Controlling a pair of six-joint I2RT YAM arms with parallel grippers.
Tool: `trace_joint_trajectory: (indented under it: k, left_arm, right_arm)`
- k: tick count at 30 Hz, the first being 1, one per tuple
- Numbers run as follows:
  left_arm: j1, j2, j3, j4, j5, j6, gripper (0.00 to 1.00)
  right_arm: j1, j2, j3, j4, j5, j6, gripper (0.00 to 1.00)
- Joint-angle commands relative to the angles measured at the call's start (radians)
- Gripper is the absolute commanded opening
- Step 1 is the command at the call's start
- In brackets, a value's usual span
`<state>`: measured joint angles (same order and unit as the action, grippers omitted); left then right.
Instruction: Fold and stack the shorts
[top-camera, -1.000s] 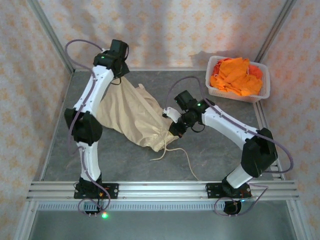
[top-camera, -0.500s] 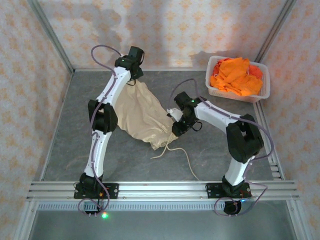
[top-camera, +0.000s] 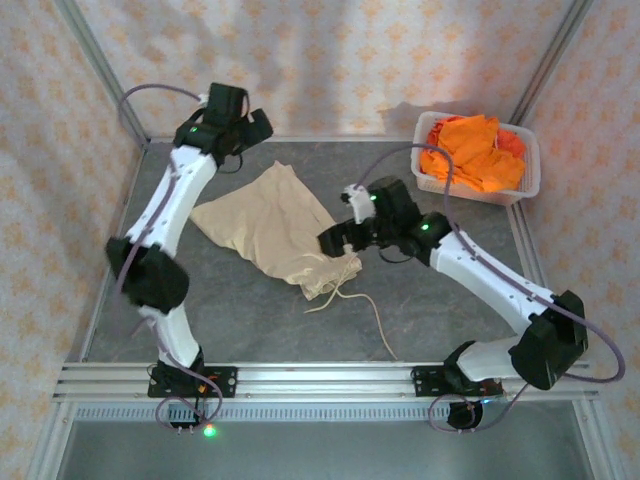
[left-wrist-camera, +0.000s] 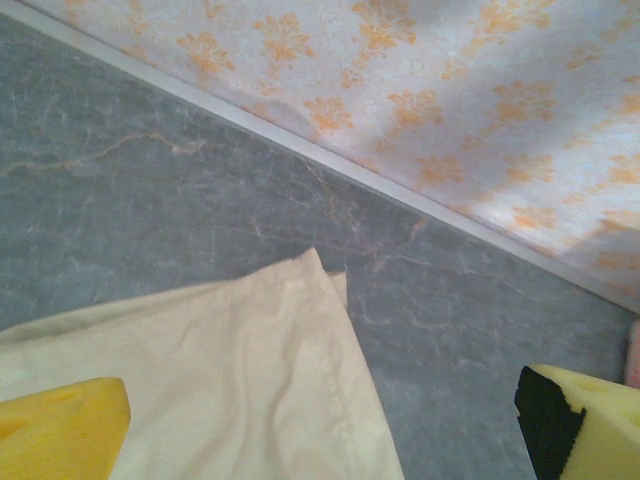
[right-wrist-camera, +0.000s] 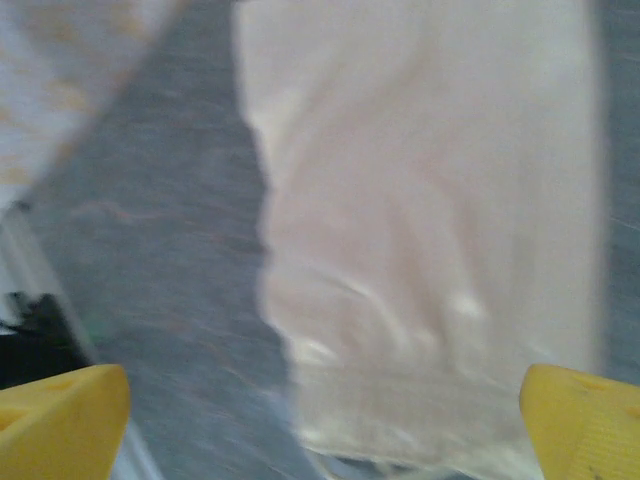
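Roughly centred on the grey tabletop (top-camera: 250, 320), beige shorts (top-camera: 265, 220) lying flat (waistband (top-camera: 333, 275) nearest), white basket (top-camera: 470, 192) of orange shorts (top-camera: 470, 150) far right, left tool (top-camera: 257, 123) spread near the beige pair's far corner, right tool (top-camera: 333, 238) spread by its right edge, drawstring (top-camera: 375, 315) trailing nearward.

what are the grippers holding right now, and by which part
Nothing. The left gripper and the right gripper both stand open over the beige shorts, with no cloth between their fingers.

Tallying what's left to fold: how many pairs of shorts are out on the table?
1: the beige shorts lie spread on the table. Orange shorts are heaped in the white basket at far right; how many that pile hides cannot be told.
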<state>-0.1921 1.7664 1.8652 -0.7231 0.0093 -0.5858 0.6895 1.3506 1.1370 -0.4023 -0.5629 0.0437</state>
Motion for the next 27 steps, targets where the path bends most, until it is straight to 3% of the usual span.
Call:
trace_joint_trajectory:
  k: [1, 5, 13, 23, 27]
  left_arm:
    - [0.033, -0.060, -0.259, 0.197, 0.135, -0.025, 1.00]
    - [0.076, -0.112, -0.487, 0.343, 0.219, -0.043, 1.00]
    - [0.116, -0.003, -0.647, 0.441, 0.276, -0.044, 1.00]
    - [0.138, -0.042, -0.886, 0.584, 0.264, -0.083, 1.00]
    - [0.138, -0.103, -1.042, 0.656, 0.245, -0.126, 1.00]
  right_arm:
    - [0.096, 0.103, 0.008, 0.147, -0.070, 0.193, 0.99]
    - [0.149, 0.224, 0.018, 0.213, -0.099, 0.324, 0.99]
    - [0.176, 0.412, -0.047, 0.210, -0.117, 0.442, 1.00]
    - [0.048, 0.410, -0.152, -0.131, 0.015, 0.216, 1.00]
    - [-0.013, 0.407, -0.134, -0.276, 0.126, 0.094, 0.99]
